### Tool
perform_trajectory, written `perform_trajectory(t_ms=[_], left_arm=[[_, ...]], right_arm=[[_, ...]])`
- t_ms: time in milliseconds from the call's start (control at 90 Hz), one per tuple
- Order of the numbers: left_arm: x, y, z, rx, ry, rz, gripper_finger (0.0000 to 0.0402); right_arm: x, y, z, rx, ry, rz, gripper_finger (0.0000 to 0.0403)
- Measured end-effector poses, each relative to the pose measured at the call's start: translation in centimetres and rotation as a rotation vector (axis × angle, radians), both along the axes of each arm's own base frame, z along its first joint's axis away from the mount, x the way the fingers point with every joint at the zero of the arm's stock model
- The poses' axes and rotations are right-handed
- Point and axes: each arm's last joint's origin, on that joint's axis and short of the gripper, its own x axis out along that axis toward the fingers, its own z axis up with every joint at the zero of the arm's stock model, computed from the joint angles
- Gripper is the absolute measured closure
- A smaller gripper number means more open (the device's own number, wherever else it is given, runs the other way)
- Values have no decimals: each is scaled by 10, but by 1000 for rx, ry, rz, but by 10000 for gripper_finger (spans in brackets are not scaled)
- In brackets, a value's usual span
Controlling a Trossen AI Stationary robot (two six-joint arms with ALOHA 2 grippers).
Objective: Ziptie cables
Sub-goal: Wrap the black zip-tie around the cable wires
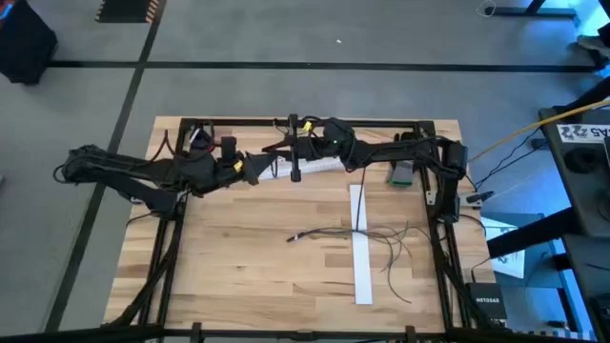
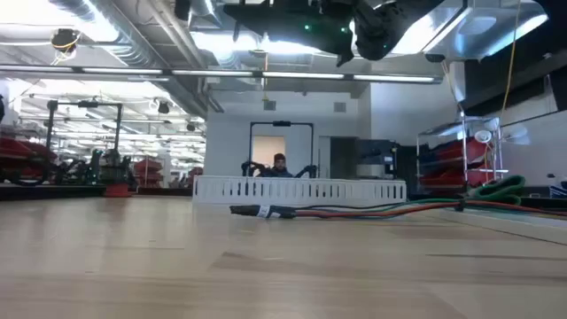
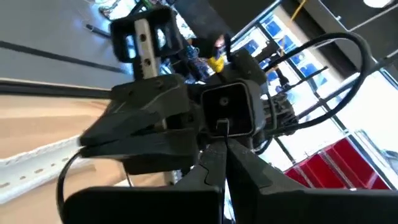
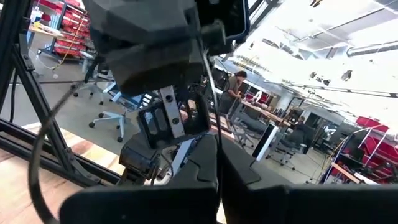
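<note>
**Zip tie held aloft, cables waiting below**

The cables (image 1: 381,243) lie loose on the bench (image 1: 238,257), fanned across the white flat strip (image 1: 361,252), well apart from both my arms; nothing binds them yet. I am up at the back of the bench; my left fingers (image 3: 205,171) and right fingers (image 4: 202,165) meet tip to tip, each pair pinched narrow on a thin black zip tie (image 4: 208,81), I judge to steady or pass it in free air before carrying it down to the bunch.
</note>
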Motion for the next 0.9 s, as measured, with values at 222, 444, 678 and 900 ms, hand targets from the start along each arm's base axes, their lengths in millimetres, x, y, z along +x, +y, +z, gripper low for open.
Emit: perform_trajectory(t_ms=[222, 444, 678, 900], left_arm=[[0, 0, 0, 5, 2, 12, 401], [-2, 0, -3, 0, 40, 12, 402], [-9, -2, 3, 4, 8, -3, 401], [-23, -7, 20, 97, -47, -42, 401]], right_arm=[[0, 0, 0, -7, -3, 0, 403], [-2, 9, 8, -72, -32, -12, 403], [-6, 8, 15, -87, -8, -70, 403], [-9, 9, 14, -87, 76, -69, 403]])
